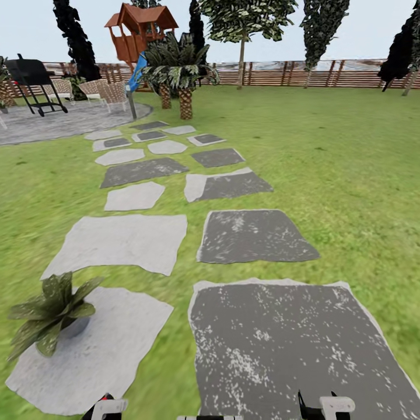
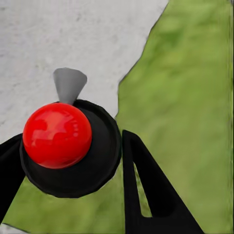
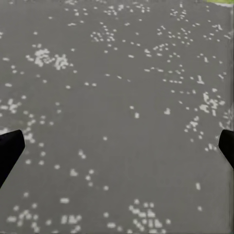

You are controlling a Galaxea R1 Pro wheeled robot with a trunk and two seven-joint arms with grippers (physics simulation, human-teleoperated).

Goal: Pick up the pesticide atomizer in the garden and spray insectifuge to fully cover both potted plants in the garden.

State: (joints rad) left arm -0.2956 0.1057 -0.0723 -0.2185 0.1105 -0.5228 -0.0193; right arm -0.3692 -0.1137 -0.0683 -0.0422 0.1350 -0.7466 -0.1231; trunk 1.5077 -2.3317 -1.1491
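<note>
Head view: lawn [image 1: 326,151] with a path of grey stepping stones [image 1: 122,239] running toward a round paved patio [image 1: 52,123] and a slatted wooden fence [image 1: 326,73]. One potted plant [image 1: 51,312], a low rosette of speckled leaves, sits on a pale stone at the near left. The second plant can't be picked out here. Palms [image 1: 178,73] and a wooden playhouse [image 1: 142,32] stand far back.

Left wrist view: the left gripper [image 2: 73,161] has its jaws closed around the black sprayer top of the atomizer [image 2: 68,146], seen end-on from above, with a glossy red button [image 2: 57,135] and a grey nozzle [image 2: 69,85] pointing out over pale stone. So the bottle is in the left jaws, near the plant.

Right wrist view: the right gripper [image 3: 117,151] hangs over dark speckled stone [image 3: 117,87], jaws spread wide, holding nothing.

Handling, as a guess: a small, light, rigid bottle, probably smooth-sided and apt to twist in the jaws. Best held on the body just under the sprayer head, keeping the nozzle free and aimed at the leaves.
</note>
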